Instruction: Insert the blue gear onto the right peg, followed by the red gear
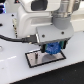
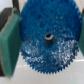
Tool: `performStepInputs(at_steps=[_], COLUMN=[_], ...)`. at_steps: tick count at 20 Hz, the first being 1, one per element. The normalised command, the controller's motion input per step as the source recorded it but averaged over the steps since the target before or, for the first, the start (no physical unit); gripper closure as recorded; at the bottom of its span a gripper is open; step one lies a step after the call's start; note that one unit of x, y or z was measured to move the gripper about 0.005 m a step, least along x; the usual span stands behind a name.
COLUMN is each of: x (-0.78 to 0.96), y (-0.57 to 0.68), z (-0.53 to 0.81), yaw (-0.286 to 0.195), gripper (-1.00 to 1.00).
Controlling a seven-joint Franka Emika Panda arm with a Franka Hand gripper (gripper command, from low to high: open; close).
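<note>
— White tabletop point(image 1: 12, 67) all round in the exterior view; the gripper point(image 1: 51, 49) hangs over the grey plate point(image 1: 35, 59), grasping the blue gear point(image 1: 52, 48). Room around the plate looks open.

— And at the wrist?

— Green fingers point(image 2: 9, 37) clamp the blue gear point(image 2: 47, 37) at its rim. Probably not seated yet; I can't make out its peg or a red gear, so the blue gear's insertion seems left.
</note>
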Motion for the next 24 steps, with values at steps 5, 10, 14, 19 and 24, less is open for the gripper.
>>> performStepInputs(at_steps=[5, 10, 14, 19, 24], x=[0.2, 0.09, 0.15, 0.09, 0.02], y=[-0.06, -0.01, 0.0, 0.02, 0.05], z=[-0.13, -0.22, -0.25, -0.12, 0.01], yaw=[0.0, 0.0, 0.0, 0.0, 0.0], gripper=[1.0, 1.0, 1.0, 1.0, -1.0])
